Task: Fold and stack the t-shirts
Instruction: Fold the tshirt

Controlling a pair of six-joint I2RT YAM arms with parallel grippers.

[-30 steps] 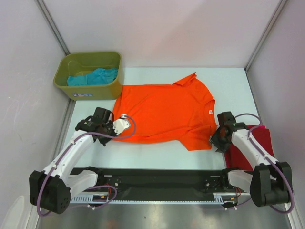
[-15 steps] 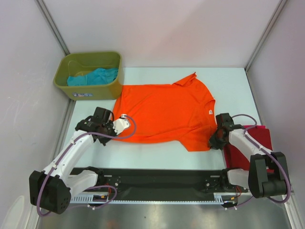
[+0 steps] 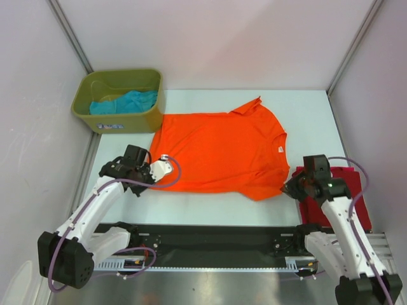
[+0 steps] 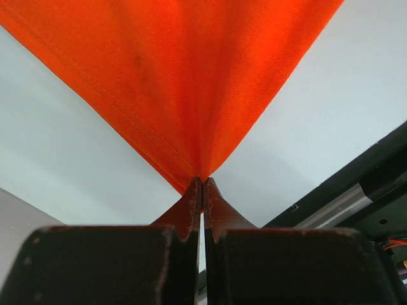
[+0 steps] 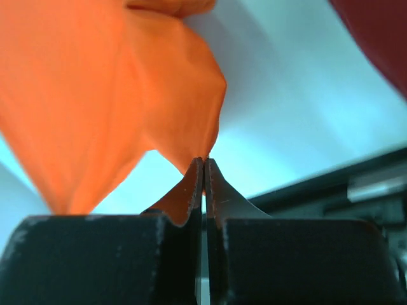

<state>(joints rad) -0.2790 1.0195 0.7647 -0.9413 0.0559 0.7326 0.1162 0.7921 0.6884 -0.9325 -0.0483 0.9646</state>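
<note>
Orange shirt [image 3: 219, 149] lies spread flat across the middle of your table [image 3: 305, 114], collar and white label [image 3: 278, 147] toward the right, its far left corner just beside the bin [image 3: 127, 121]. From above you can see the teal shirt [image 3: 127, 100] bunched inside that bin, and the red shirt [image 3: 346, 173] lying at the table's right edge, partly under your right arm. Your left gripper [image 3: 169, 166] sits at the orange shirt's near left corner, and your right gripper [image 3: 287, 187] at its near right corner, just beside the red shirt. In your left wrist view, the left gripper [image 4: 202, 181] has its fingers pressed together with only a sliver between them, pinching a corner of the orange shirt [image 4: 191, 76]; the cloth fans upward from the tips over the pale table [image 4: 305, 114]. In your right wrist view, the right gripper [image 5: 203, 162] is likewise clamped tight on a pointed fold of the orange shirt [image 5: 95, 95], which bunches loosely above the tips, with the red shirt [image 5: 381, 32] showing in the upper right corner.
</note>
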